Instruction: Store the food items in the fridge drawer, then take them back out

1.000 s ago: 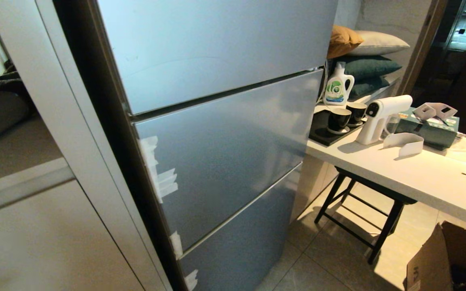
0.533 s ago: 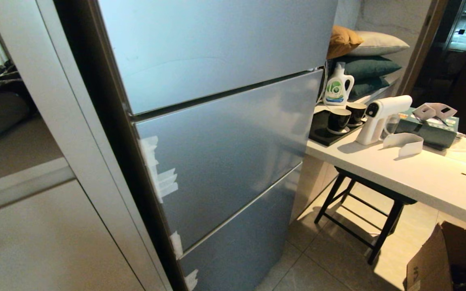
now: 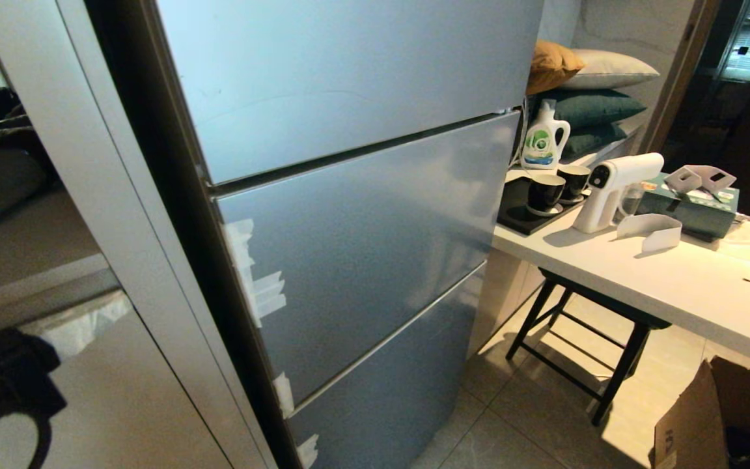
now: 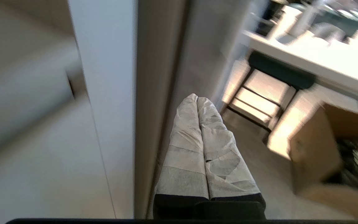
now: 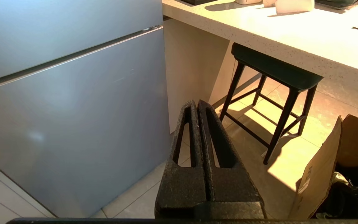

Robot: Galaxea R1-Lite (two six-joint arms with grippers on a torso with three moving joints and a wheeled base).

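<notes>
The silver-grey fridge (image 3: 349,260) stands shut, with all its door fronts closed. The fridge drawer and the food items are out of view. My left gripper (image 3: 114,306) comes up at the lower left of the head view, beside the fridge's left side and in front of a pale cabinet. Its white-wrapped fingers (image 4: 185,146) are pressed together with nothing between them, so the left gripper (image 4: 196,99) is shut. My right gripper (image 5: 196,104) hangs low by the fridge's lower door (image 5: 73,102), black fingers shut and empty, pointing at the floor tiles.
Right of the fridge a white counter (image 3: 674,286) carries a white spray gun (image 3: 609,189), two dark cups (image 3: 547,192) and a detergent bottle (image 3: 544,140). A black stool (image 3: 583,339) stands under it. An open cardboard box (image 3: 694,423) sits on the floor at the lower right.
My left arm has risen into the head view at the lower left, where nothing of it showed before. The fridge, the counter and the right arm have not moved.
</notes>
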